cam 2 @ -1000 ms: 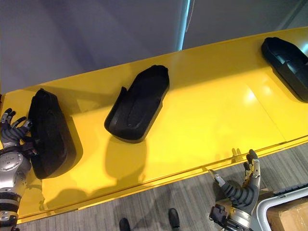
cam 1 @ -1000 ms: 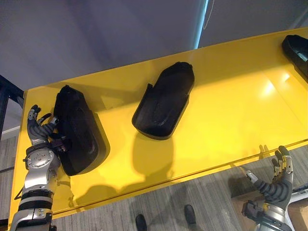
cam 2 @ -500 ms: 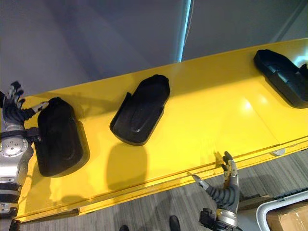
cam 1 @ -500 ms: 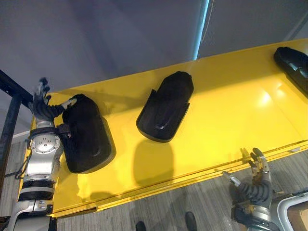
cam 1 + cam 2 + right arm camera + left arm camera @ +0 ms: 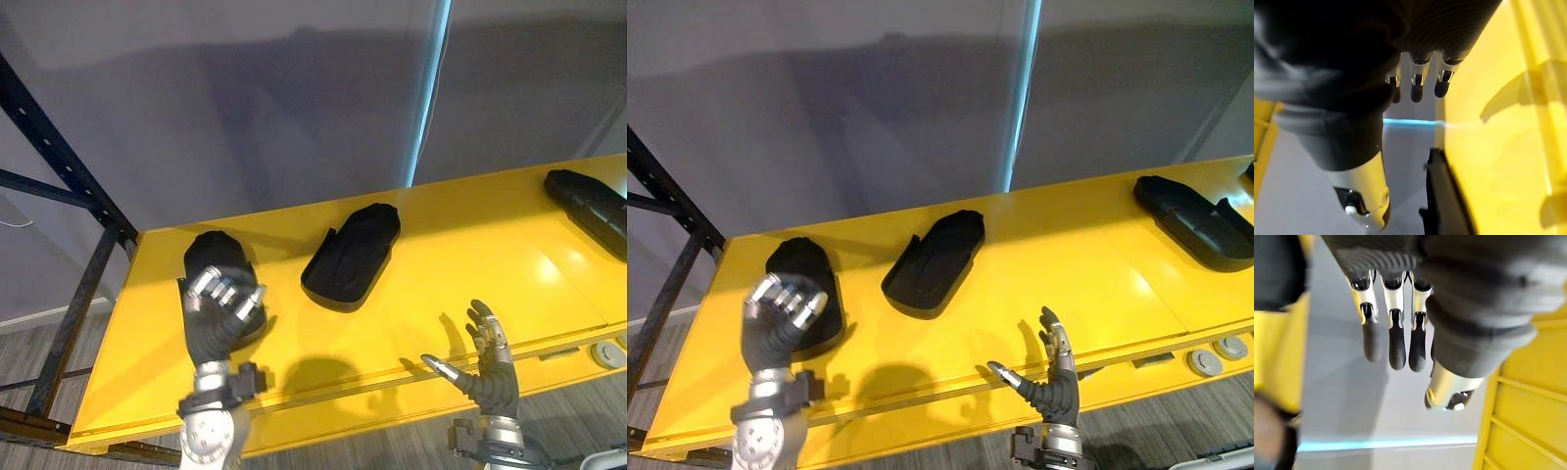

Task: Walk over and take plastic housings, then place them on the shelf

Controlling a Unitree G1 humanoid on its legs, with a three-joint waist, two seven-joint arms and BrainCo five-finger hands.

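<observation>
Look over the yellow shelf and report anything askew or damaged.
No damage or spills. The housings on the shelf are not lined up: the left housing sits nearly straight, the middle housing slants one way, the right housing the other.

Warehouse-like storage bay; yellow shelf [image 5: 441, 264], dark rack upright [image 5: 78, 326], grey wall [image 5: 245, 98]

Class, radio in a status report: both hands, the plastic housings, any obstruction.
Left hand open, empty, hovering before leftmost housing. Right hand open, empty, by shelf front edge. Middle housing and right housing also on shelf; nothing blocking.
</observation>
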